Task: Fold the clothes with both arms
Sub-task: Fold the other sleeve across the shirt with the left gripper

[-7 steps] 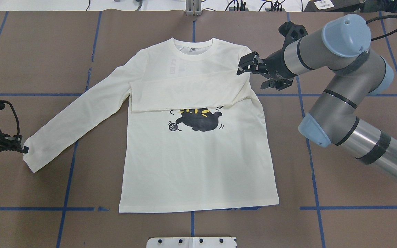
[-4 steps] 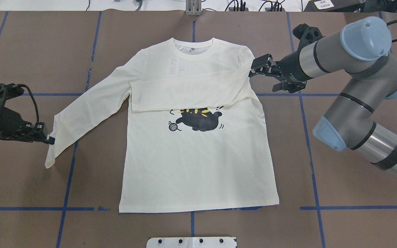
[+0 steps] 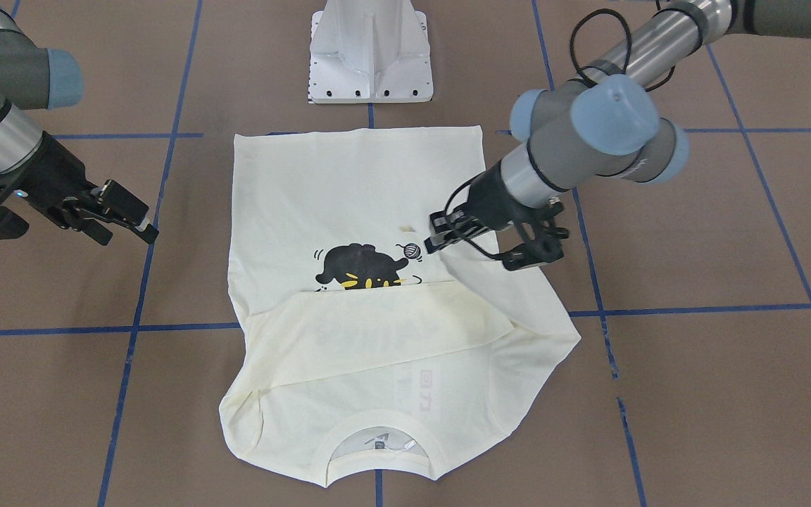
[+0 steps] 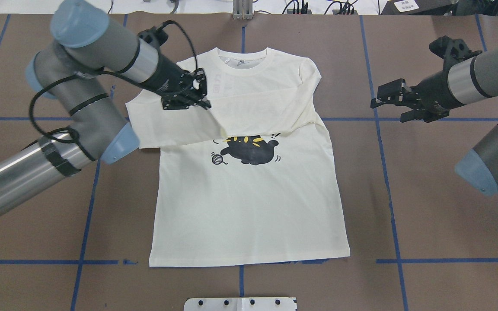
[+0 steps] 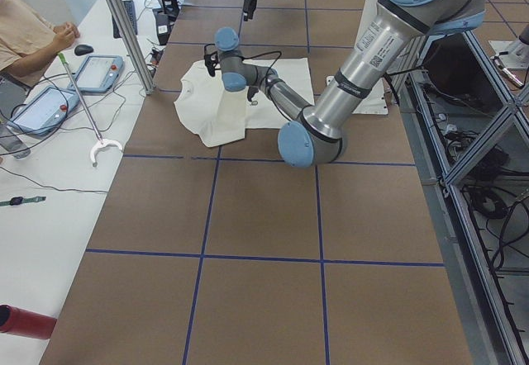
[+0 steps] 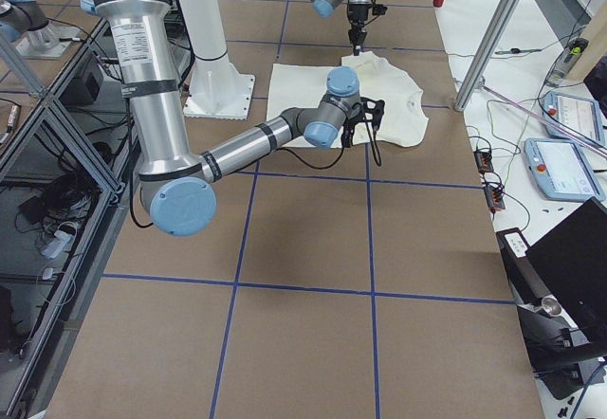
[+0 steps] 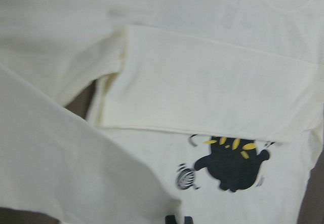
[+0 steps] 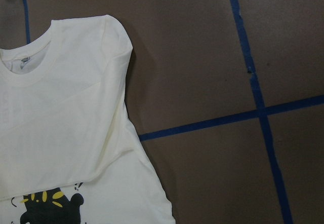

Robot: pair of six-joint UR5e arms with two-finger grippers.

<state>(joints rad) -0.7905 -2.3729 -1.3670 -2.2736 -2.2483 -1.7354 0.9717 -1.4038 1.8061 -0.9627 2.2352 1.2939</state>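
The cream-white T-shirt (image 4: 249, 207) lies flat, neck at the far side, with its black cat print (image 4: 249, 149) showing. Its right sleeve (image 4: 253, 112) lies folded across the chest. My left gripper (image 4: 205, 105) is shut on the cuff of the left sleeve (image 4: 167, 129) and holds it over the chest, just above the print; in the front-facing view it (image 3: 431, 243) sits beside the yarn ball. The left wrist view shows the held sleeve (image 7: 76, 168) draped over the shirt. My right gripper (image 4: 376, 103) is open and empty over bare table, right of the shirt.
The brown table (image 4: 426, 224) carries a grid of blue tape lines. The white pedestal base (image 3: 370, 53) stands at the robot's edge, just behind the shirt's hem. An operator (image 5: 25, 26) sits at a side table with tablets beyond the far edge.
My left gripper has carried the left sleeve cuff from the table's far left up and across onto the chest. My right gripper has drawn back to the right, away from the shirt's shoulder.
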